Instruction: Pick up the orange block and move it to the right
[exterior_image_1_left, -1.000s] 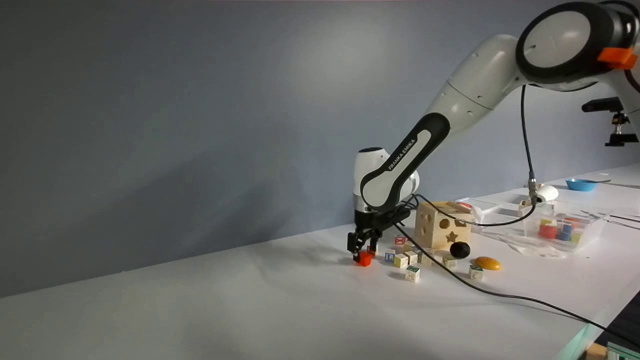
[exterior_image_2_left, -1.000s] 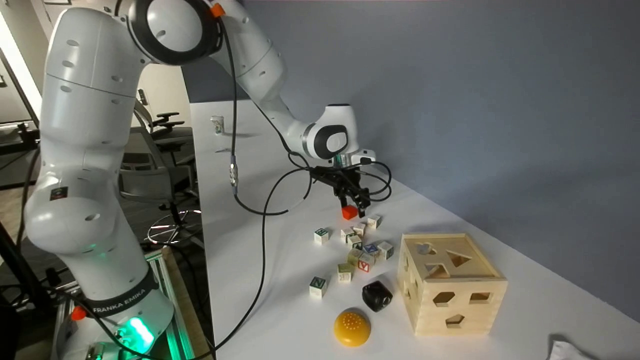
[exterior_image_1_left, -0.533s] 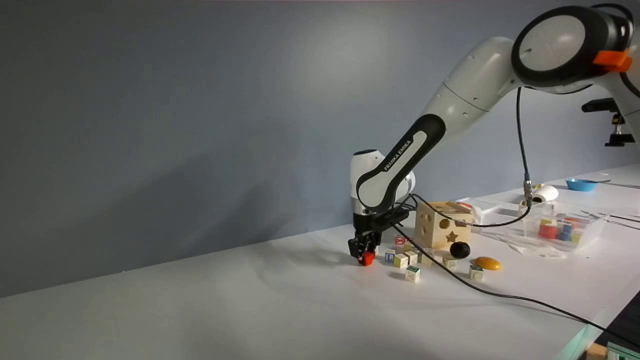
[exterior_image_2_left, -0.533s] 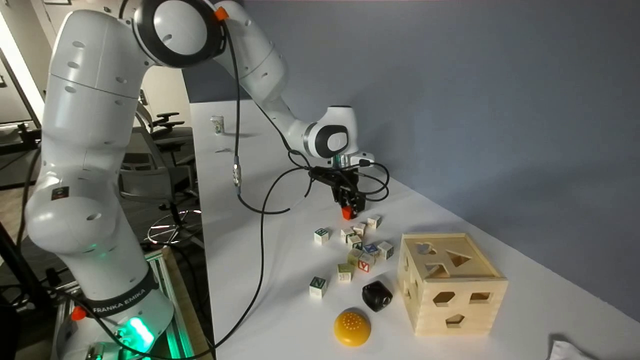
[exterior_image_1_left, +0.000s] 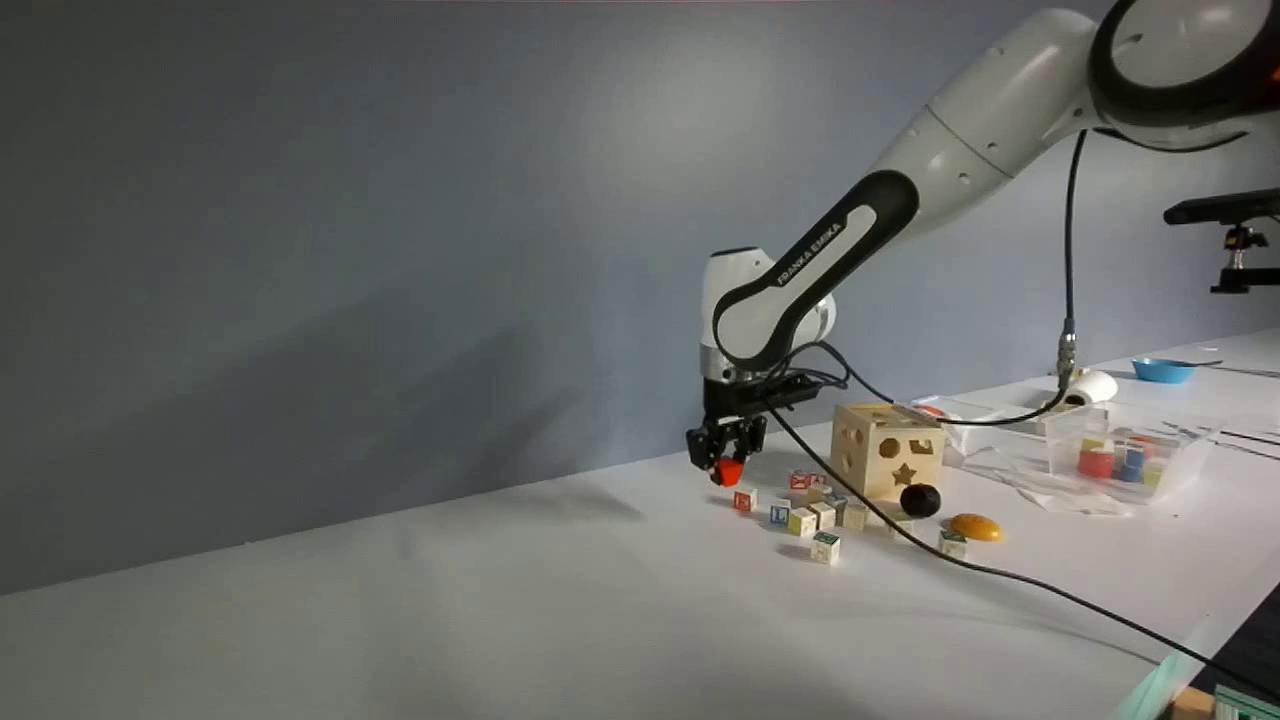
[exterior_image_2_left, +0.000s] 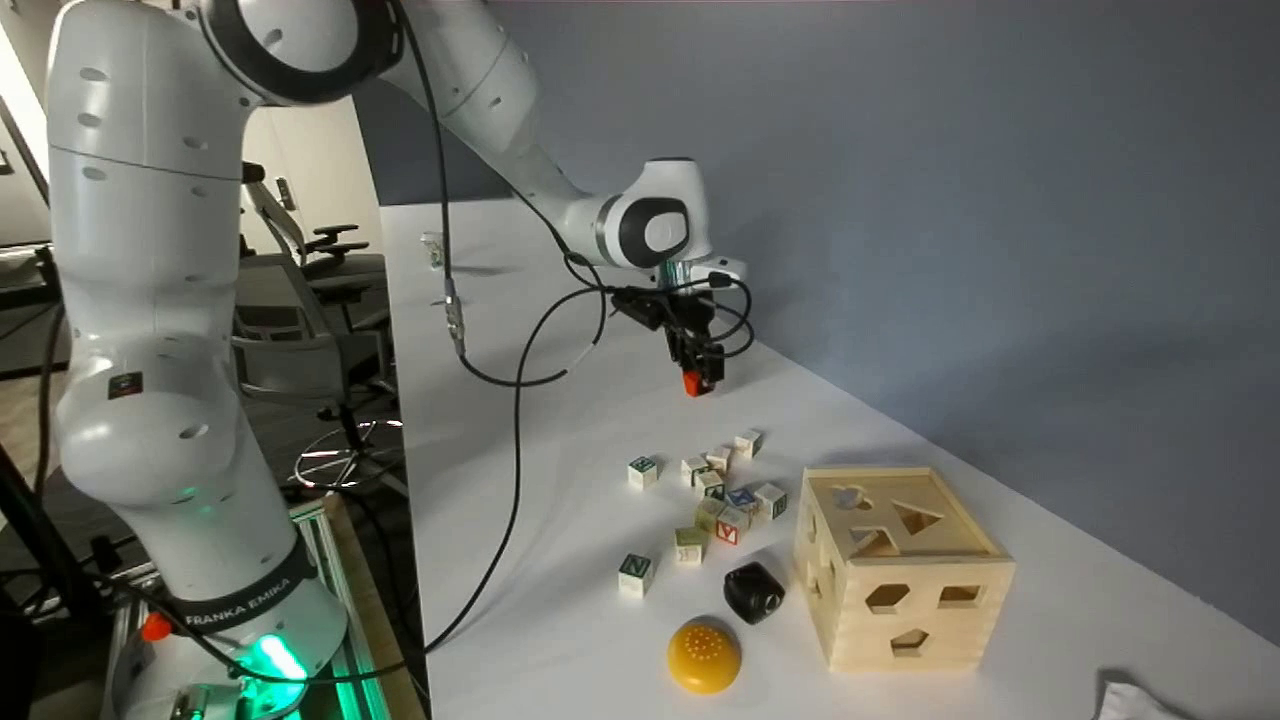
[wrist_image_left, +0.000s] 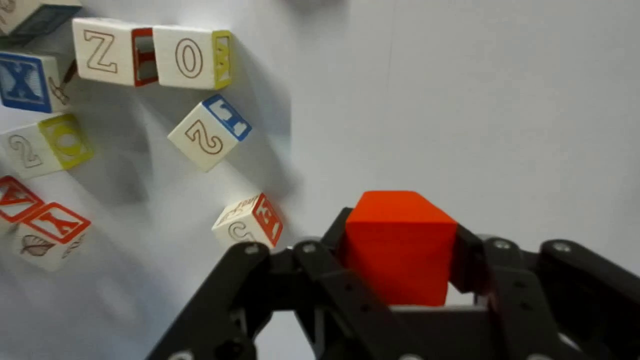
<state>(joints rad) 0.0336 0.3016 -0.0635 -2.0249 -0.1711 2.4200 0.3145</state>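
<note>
Plainly, we count one wooden cube (exterior_image_2_left: 920, 575), one yellow dome (exterior_image_2_left: 704, 657) and, lower right in the wrist view, one orange block (wrist_image_left: 400, 257) in the gripper (wrist_image_left: 404, 245), its two jaws clamped on either side.

In both exterior views you have a large pale wooden cube with shaped holes (exterior_image_2_left: 925, 575), a glossy black faceted object (exterior_image_2_left: 753, 592) beside it, a rounded yellow dome (exterior_image_2_left: 704, 657) nearby, and small whitish lettered wooden blocks (exterior_image_2_left: 709, 485) scattered about.
</note>
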